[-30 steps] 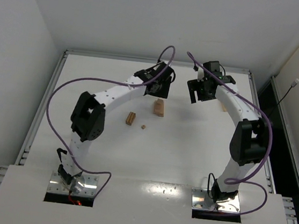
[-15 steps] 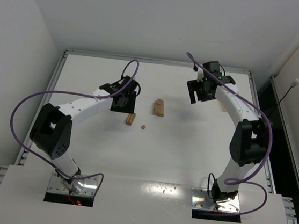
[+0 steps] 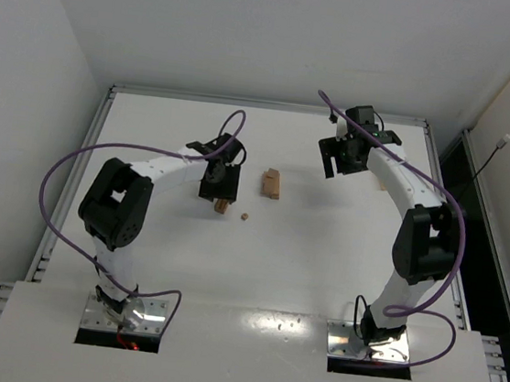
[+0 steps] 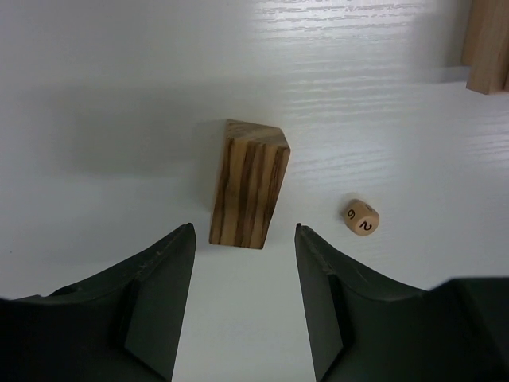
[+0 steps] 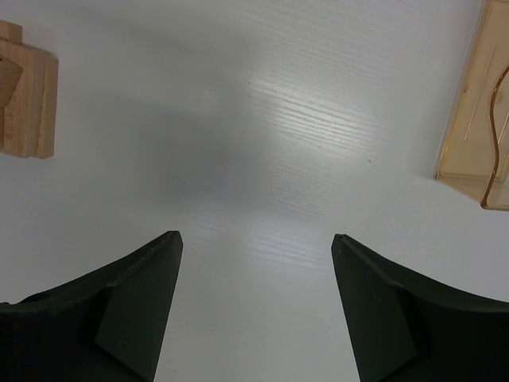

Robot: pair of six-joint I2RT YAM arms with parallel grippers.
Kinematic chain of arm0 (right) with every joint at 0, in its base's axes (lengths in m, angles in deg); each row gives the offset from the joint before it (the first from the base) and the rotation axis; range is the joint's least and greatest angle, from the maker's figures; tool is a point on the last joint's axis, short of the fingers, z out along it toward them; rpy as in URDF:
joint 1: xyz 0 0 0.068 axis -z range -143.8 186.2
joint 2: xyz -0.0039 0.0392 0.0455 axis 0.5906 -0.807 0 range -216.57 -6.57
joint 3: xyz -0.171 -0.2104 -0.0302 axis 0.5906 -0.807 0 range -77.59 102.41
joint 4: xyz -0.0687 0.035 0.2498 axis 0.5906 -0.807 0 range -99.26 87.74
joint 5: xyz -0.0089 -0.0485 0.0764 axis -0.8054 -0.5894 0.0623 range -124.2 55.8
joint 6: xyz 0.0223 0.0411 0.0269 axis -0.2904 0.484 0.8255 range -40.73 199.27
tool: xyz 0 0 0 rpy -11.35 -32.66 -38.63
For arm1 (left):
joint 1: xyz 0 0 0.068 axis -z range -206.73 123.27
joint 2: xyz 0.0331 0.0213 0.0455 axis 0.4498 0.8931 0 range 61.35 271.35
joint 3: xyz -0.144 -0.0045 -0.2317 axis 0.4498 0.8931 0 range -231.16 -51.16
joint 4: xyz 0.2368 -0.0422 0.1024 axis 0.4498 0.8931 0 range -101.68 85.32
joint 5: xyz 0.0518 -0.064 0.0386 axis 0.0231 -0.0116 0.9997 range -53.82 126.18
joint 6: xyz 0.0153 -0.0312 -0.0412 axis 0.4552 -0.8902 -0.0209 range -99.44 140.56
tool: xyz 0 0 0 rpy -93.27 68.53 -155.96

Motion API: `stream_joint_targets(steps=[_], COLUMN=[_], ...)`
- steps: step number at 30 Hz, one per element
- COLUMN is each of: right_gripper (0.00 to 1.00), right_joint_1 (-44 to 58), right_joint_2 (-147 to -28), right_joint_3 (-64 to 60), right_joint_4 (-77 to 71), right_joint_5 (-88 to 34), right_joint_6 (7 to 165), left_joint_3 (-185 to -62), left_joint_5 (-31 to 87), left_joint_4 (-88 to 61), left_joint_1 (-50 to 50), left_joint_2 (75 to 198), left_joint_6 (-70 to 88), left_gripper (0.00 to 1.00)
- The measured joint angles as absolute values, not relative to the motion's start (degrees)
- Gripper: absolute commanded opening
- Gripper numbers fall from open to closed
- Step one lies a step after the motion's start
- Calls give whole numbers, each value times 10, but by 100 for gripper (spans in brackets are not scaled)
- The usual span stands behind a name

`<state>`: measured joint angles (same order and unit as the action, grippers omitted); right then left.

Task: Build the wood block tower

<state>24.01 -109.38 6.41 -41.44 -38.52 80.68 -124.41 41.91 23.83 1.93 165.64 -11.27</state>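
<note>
The left gripper sits just left of the middle of the overhead view, pointing down at the white table. In the left wrist view its two dark fingers rise from the bottom edge and stand apart, with a gap wider than the one wooden block in front of them. This block has dark stripes and lies in line with the gap. Its near end reaches about level with the fingertips, and a strip of bare table shows on each side of it. Neither finger touches it, and the gripper holds nothing. From above, only an end of this block shows below the gripper.

A small die with printed digits lies just right of the block and apart from it; it also shows in the overhead view. The tower, a short stack of pale wooden bars, stands at the centre of the overhead view, right of the left gripper and apart from it. Its edge shows in the upper right corner of the left wrist view.

The right gripper hangs in the upper right part of the overhead view. Its fingers are spread wide over bare table, touching and holding nothing. In the right wrist view the tower is at the upper left edge and a clear tan tray is at the right edge.
</note>
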Motion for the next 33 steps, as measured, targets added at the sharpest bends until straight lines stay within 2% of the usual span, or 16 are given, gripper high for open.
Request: stream_joint_targets(steps=[4, 12, 13, 15, 16, 18, 23, 33], right_gripper=[73, 73, 73, 73, 73, 73, 73, 73], right_joint_1=[240, 241, 241, 241, 241, 241, 241, 241], right_joint_2=[-1094, -1094, -1094, -1094, -1094, -1094, -1094, -1093], right_joint_3=[64, 64, 64, 64, 64, 64, 64, 58], right_joint_4=[-414, -415, -415, -415, -415, -415, -415, -413], right_joint_5=[-385, -385, -385, -385, -385, -385, -385, -389], right_joint_6=[807, 807, 807, 807, 807, 807, 807, 807], left_joint_3=[-1269, -1287, -1288, -1290, -1290, -1291, -1315, -1528], left_joint_5=[414, 417, 419, 421, 423, 428, 435, 433], left_joint_4=[240, 244, 245, 247, 247, 247, 266, 290], left_joint_1=[20, 20, 20, 20, 20, 20, 21, 35], left_joint_2=[1688, 1725, 1729, 1734, 1734, 1735, 1742, 1749], left_joint_6=[-117, -117, -117, -119, -118, -119, -118, -124], left_gripper=[50, 40, 29, 17, 7, 0, 0, 0])
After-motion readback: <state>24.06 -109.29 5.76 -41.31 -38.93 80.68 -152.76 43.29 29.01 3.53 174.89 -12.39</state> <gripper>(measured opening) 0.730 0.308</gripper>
